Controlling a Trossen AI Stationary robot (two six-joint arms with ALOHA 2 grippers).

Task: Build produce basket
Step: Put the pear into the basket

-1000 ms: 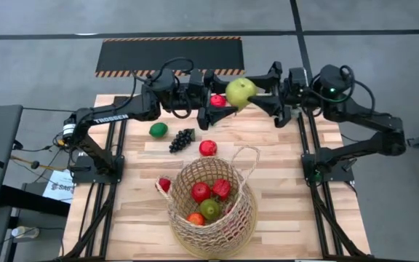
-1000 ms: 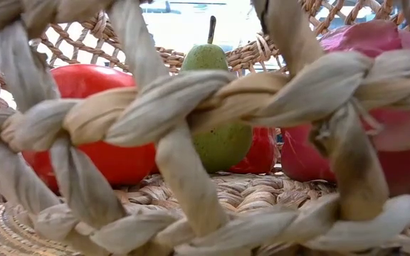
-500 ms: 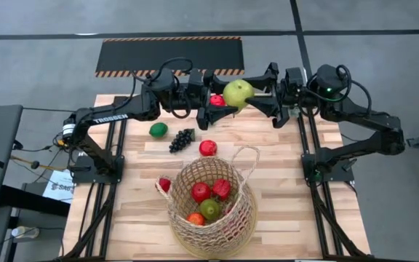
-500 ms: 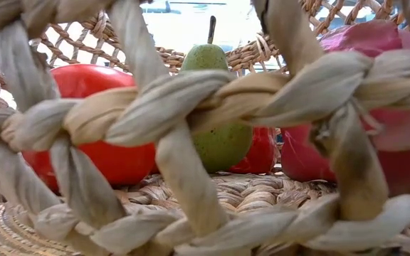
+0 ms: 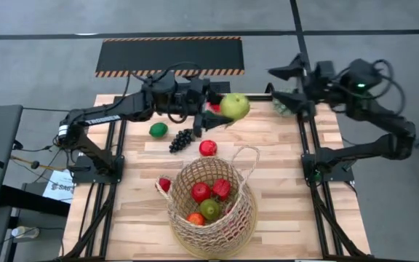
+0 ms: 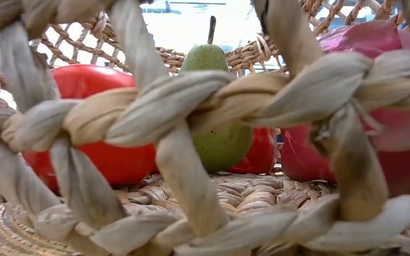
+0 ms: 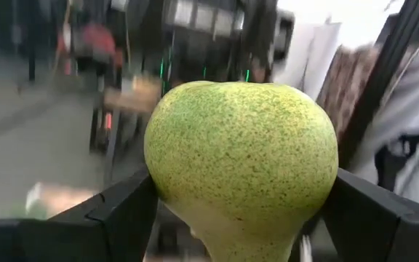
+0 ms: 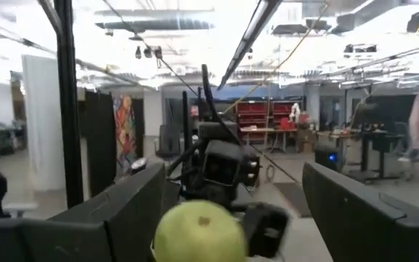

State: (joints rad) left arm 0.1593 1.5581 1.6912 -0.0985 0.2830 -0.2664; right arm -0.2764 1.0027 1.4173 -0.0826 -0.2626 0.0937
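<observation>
Right gripper let go and backed off right, fingers apart. Left gripper now clamps the pear at the far edge; basket sits nearer, slightly left.

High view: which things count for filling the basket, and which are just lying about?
For the job:
- wicker basket
- green pear in the left gripper
- lime
- grape bunch
- red fruit

Lying about:
- hazard-striped mat
- papers beside the table
</observation>
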